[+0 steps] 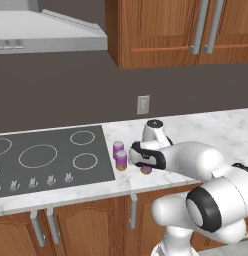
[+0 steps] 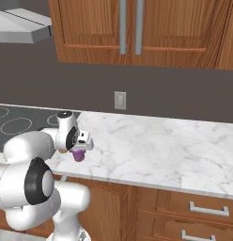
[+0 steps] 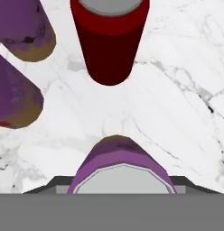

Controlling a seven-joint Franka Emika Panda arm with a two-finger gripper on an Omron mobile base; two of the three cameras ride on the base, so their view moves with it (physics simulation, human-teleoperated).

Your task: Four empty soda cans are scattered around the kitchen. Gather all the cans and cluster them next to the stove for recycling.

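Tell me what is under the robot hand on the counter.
A purple can sits between the fingers, over white marble counter. In the left base view its base peeks out below the hand. Whether it touches the marble is covered.

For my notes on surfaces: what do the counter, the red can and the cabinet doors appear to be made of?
Counter: apparently polished white marble, judging by its grey veins.
Red can: probably painted metal, with a smooth dark red wall and a pale silvery top.
Cabinet doors: seemingly reddish-brown wood with visible grain, satin finish, and grey metal-looking handles.
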